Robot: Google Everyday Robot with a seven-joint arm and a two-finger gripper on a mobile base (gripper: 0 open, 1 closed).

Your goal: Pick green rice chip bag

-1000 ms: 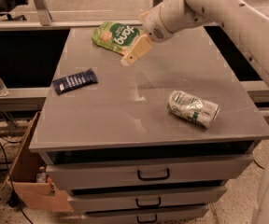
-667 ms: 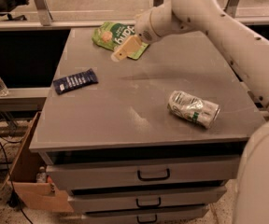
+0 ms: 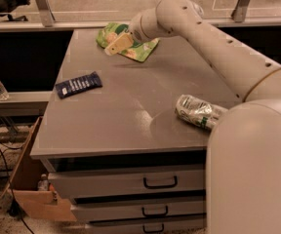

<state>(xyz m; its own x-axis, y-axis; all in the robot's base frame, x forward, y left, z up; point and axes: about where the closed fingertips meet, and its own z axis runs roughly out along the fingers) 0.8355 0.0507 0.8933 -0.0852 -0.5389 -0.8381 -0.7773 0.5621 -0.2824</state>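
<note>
The green rice chip bag (image 3: 139, 50) lies flat at the far edge of the grey table top, light green with pale round chips pictured on it. My gripper (image 3: 117, 45) reaches in from the right on the long white arm and hangs just over the bag's middle, its tan fingers (image 3: 120, 43) pointing down and to the left and covering part of the bag. The fingers do not touch the bag.
A silver-and-green can (image 3: 199, 112) lies on its side at the right of the table (image 3: 130, 116). A dark blue bar wrapper (image 3: 78, 84) lies at the left. Drawers sit below the front edge. A cardboard box (image 3: 30, 189) stands on the floor at the left.
The arm has swung left and farther back across the table, carrying the gripper from beside the bag to over its middle. The bag, can and wrapper lie as before.
</note>
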